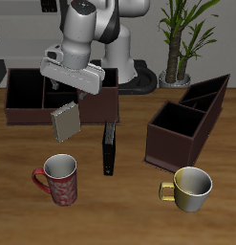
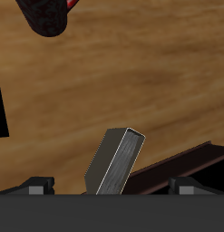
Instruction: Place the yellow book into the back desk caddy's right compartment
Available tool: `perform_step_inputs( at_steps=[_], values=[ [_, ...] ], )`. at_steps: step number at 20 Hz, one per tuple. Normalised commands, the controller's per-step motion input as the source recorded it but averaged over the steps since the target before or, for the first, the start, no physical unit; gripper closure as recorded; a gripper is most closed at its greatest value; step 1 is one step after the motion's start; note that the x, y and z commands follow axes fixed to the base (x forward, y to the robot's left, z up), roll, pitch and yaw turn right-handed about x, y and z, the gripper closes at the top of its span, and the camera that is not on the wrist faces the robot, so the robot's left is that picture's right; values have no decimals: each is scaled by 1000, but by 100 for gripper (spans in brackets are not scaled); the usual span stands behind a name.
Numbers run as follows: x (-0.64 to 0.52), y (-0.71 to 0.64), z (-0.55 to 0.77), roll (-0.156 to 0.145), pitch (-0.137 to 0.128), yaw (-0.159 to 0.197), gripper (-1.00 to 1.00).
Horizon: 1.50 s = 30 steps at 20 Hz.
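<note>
My gripper (image 1: 65, 103) is open above the yellow book (image 1: 65, 122), a small grey-beige book that stands below the fingers. It stands on the table just in front of the back desk caddy (image 1: 24, 107), a long dark-brown box at the back of the table. In the wrist view the book (image 2: 118, 163) stands between my fingertips (image 2: 36, 187), with a dark caddy wall (image 2: 190, 165) beside it. My arm hides the caddy's middle, so I cannot tell which end section is the largest.
A black book (image 1: 110, 148) stands upright on the table beside the yellow book. A red mug (image 1: 57, 179) and a yellow mug (image 1: 191, 187) stand near the front edge. A second, diagonally turned brown caddy (image 1: 186, 122) sits on the other side.
</note>
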Motion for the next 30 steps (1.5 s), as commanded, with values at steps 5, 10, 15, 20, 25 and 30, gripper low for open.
perform_step_inputs(
  at_steps=[5, 10, 15, 20, 25, 30],
  values=[
    [75, -14, -219, -8, 13, -36, -100],
    [15, -70, -133, -12, -5, -38, -100],
    [3, -77, -167, -10, 2, -31, -100],
    [-2, -13, -262, 9, 17, -35, -100],
    [-27, -36, -153, 1, -2, -31, -100],
    [-75, -112, -141, -22, 1, -46, -100]
  ],
)
